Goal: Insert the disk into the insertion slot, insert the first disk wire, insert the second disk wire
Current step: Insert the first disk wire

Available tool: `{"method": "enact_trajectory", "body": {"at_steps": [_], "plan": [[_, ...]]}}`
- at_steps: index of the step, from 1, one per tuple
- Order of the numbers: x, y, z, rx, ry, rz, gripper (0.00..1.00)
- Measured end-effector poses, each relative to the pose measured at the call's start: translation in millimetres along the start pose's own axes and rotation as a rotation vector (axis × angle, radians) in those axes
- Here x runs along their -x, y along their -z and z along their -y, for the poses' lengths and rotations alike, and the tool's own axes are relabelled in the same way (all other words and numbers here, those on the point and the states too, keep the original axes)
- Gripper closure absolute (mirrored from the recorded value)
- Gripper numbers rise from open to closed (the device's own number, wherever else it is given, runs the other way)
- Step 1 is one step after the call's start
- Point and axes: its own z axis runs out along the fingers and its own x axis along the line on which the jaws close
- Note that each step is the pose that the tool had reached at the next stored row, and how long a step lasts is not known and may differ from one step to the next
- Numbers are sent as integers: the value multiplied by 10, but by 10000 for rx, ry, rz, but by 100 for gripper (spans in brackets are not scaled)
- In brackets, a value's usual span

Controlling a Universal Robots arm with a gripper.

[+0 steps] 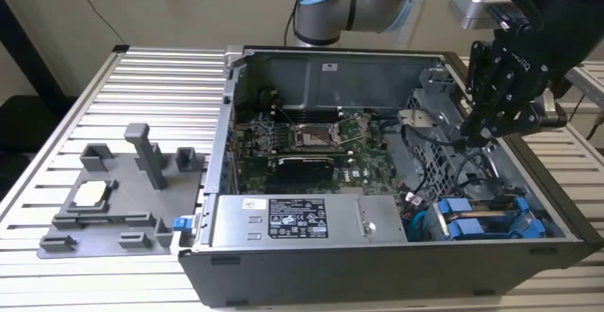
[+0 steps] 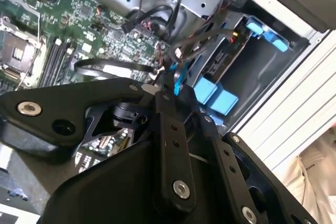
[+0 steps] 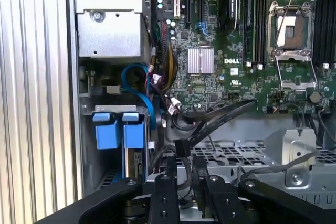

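Above the open computer case (image 1: pixel 378 269), toward the exterior view's right, the gripper (image 1: pixel 474 139) hangs from the black arm; its jaws are drawn close together and pinch the end of a flat black wire (image 3: pixel 220 116); in the first wrist view that wire runs from the fingertips (image 3: pixel 170 169) out along the edge of the green motherboard (image 3: pixel 210 77), over the perforated grey cage (image 3: pixel 231 156). Down in the case's near corner on the exterior view's right, one blue-framed drive sits in the insertion slot (image 3: pixel 88 150), blue tabs outward; it is the disk; the gripper is apart from it. A blue cable (image 3: pixel 137 82) curls just beside the tabs; a silver power supply (image 1: pixel 293 220) lies next to the bay. On the slatted metal surface (image 1: pixel 160 78), at the exterior view's left of the case, rests a grey fixture (image 1: pixel 113 192).
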Motion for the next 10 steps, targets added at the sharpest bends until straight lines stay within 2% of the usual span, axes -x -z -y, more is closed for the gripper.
{"method": "enact_trajectory", "body": {"at_steps": [3,4,6,7,10], "plan": [[21,0,-82,-18,7,-54,73],[26,0,-95,-22,21,-111,73],[41,-1,-113,-35,62,-305,73],[52,-3,-123,-45,80,-379,73],[102,-16,-152,-103,141,-539,73]]}}
